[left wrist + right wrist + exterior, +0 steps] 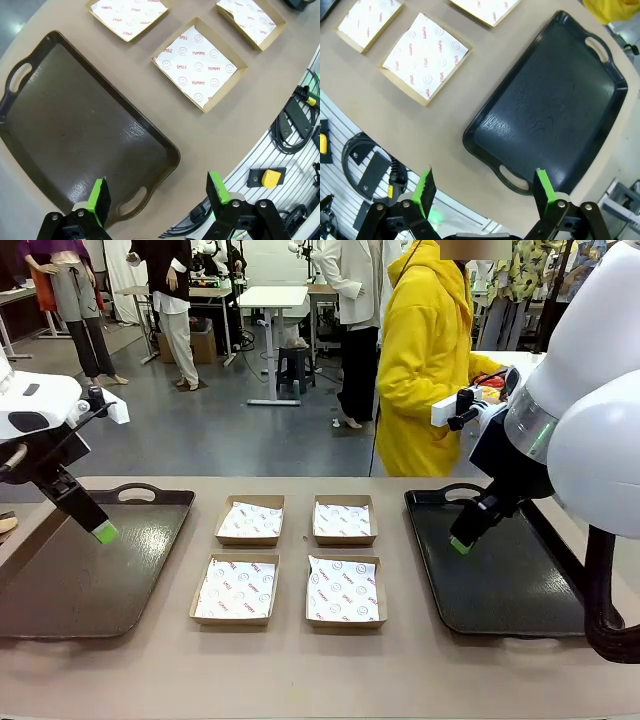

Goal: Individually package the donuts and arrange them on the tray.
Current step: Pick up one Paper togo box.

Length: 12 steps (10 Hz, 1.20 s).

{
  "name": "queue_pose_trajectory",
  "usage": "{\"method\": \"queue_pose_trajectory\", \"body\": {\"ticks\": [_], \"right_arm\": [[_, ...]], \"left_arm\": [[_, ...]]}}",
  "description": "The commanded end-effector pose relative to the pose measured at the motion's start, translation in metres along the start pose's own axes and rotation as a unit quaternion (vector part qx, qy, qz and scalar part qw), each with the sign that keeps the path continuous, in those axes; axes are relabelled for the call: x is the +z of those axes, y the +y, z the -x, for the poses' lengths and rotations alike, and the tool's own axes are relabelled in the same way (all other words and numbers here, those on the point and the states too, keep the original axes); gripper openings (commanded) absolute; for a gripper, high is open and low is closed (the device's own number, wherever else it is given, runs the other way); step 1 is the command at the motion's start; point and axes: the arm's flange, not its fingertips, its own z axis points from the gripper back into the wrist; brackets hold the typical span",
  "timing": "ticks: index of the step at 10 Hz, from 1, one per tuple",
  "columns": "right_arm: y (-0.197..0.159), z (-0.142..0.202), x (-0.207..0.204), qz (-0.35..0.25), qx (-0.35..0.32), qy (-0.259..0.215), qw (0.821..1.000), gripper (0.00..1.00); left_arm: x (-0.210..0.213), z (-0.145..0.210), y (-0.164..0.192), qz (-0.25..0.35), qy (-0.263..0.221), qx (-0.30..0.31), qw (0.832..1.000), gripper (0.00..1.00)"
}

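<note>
No donuts lie on the table; a red and yellow patch behind my right wrist is too hidden to tell. My left gripper [105, 532] [158, 192] hangs open and empty over the near end of the brown tray [70, 580] [75, 130]. My right gripper [460, 544] [485, 185] is also open and empty, above the inner edge of the dark tray [500, 580] [550, 110]. Both trays are bare.
Paper-lined cardboard boxes sit in a two-by-two block between the trays, the near pair [236, 589] [342, 591] and the far pair [250, 520] [344, 520]; all hold nothing. A person in a yellow hoodie [420, 350] stands at the far side.
</note>
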Motion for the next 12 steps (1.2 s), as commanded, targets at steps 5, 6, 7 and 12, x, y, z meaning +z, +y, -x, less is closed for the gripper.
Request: {"method": "queue_pose_trajectory", "body": {"ticks": [5, 6, 7, 12], "right_arm": [[-0.081, 0.083, -0.022, -0.413, -0.277, -0.238, 0.834, 1.0], [-0.095, 0.104, -0.03, -0.469, -0.316, -0.267, 0.78, 1.0], [-0.107, 0.124, -0.039, -0.524, -0.343, -0.279, 0.728, 1.0], [-0.14, 0.191, -0.075, -0.631, -0.397, -0.233, 0.625, 1.0]], "left_arm": [[0.009, 0.036, 0.056, 0.459, -0.22, 0.265, 0.819, 1.0], [0.007, 0.046, 0.064, 0.506, -0.226, 0.291, 0.78, 1.0], [0.003, 0.059, 0.072, 0.544, -0.229, 0.317, 0.742, 1.0], [-0.016, 0.121, 0.115, 0.582, -0.206, 0.424, 0.663, 1.0]]}}
